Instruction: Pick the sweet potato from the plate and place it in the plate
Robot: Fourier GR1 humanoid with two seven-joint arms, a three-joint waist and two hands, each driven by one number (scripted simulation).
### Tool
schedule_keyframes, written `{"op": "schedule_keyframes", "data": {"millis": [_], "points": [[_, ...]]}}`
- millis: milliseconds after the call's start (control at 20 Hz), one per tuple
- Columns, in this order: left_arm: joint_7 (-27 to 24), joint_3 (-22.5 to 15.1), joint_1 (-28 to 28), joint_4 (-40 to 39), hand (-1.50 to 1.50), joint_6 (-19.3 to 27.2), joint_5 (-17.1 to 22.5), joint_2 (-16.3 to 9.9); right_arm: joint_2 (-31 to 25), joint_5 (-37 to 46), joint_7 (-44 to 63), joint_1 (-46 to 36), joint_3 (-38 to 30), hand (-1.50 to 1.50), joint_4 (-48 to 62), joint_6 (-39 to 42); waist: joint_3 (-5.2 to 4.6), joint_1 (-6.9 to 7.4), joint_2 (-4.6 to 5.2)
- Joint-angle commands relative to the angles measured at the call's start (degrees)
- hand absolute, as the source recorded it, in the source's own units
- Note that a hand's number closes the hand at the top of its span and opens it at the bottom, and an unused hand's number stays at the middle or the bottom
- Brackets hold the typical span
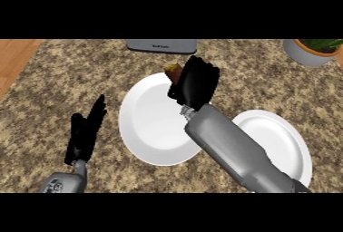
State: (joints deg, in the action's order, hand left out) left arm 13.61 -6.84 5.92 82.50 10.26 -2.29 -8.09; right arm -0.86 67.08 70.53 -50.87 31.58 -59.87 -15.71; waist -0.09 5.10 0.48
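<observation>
How far along the job is, this view leaves open. The sweet potato (173,70) shows only as a small brown end at the far rim of the big plate (150,131), poking out from behind the right hand (195,84), which lies over it. That hand hides most of it, and whether its fingers are curled round the potato or merely laid above it cannot be told from this view. Nor can I tell whether the potato sits at the big plate's far edge or is held just above it, so I can't judge whether it is lifted. The second plate (285,136), smaller and to the right, is partly covered by the right forearm, and its visible part holds nothing; whether it is the goal or where the potato came from, the view doesn't show. What remains, then, is uncertain too: it depends on whether the potato is already grasped and on which plate it is meant for. The left hand (85,131) rests at the left of the counter (60,81), fingers straight and pointing up, holding nothing.
</observation>
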Motion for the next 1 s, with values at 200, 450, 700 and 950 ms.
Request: {"op": "schedule_keyframes", "data": {"millis": [200, 450, 700, 950], "points": [[0.25, 0.51, -1.44, 0.84, 0.0, -0.98, 0.36, -1.1, 0.82, -13.22, 10.76, 3.84, 1.39, 1.5, 3.13, -7.56, 0.11, 0.27, 0.17], [-1.0, 0.63, -2.41, 1.2, 0.0, -0.41, -0.07, -0.83, 0.82, -24.57, 7.29, 6.29, 3.26, -1.5, 5.26, -7.26, 0.11, -0.22, 0.09], [-1.03, 2.41, -2.73, 2.03, 0.0, -0.87, 0.76, -1.68, 0.82, -30.75, 1.55, 2.66, 10.02, -1.5, 4.54, -14.29, 0.1, -1.86, -0.15], [-1.21, 1.05, -2.26, 0.51, 0.0, 0.54, -0.1, 0.67, 0.83, -25.41, -7.25, 4.36, 6.3, -1.5, -1.56, -30.98, 0.19, -2.88, -0.46]]}}
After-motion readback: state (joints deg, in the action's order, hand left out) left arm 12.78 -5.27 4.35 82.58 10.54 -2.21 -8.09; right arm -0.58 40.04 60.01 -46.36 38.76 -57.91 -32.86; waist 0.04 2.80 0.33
